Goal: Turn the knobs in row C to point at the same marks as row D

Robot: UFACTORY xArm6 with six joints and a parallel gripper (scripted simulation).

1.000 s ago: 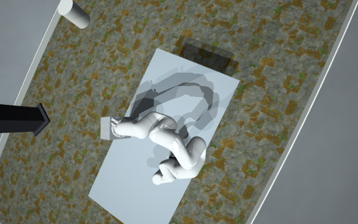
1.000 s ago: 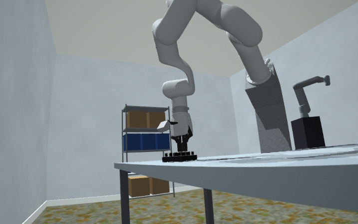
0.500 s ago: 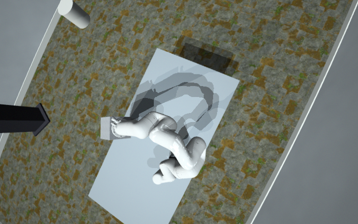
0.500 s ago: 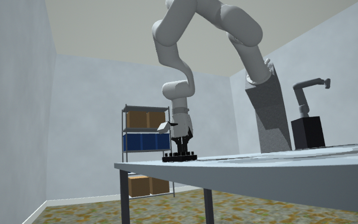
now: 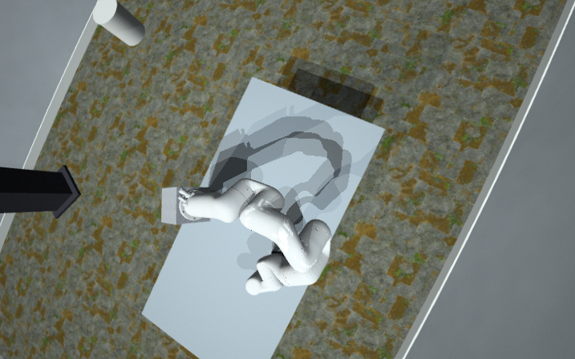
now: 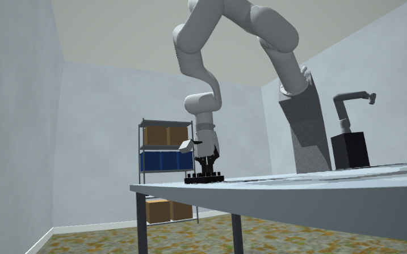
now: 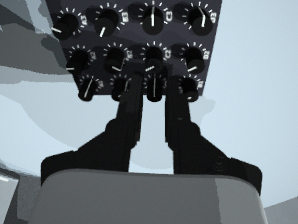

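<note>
The black knob box [image 6: 189, 180] [image 7: 135, 37] stands on the table. In the wrist view, row C is the third column from the left and row D the rightmost; knobs 4 are out of view. My gripper [image 6: 206, 172] [image 7: 154, 89] is open, pointing down, its slightly parted fingers on either side of knob C1 [image 7: 154, 93], with gaps. C1's line runs up the wrist view. Knob C2 [image 7: 154, 64] and knob D2 [image 7: 194, 64] both point lower left. Knob C3 [image 7: 153, 26] points up and knob D3 [image 7: 201, 27] roughly up. Knob D1 [image 7: 189, 93] is partly hidden by the right finger.
The fingers stand close to knob B1 [image 7: 118, 94]. The pale table [image 5: 200, 285] [image 6: 261, 202] carries the box near one edge. The arm's grey pedestal [image 6: 309, 135], a shelf rack [image 6: 167, 121] and a second small arm [image 6: 342, 110] stand beyond.
</note>
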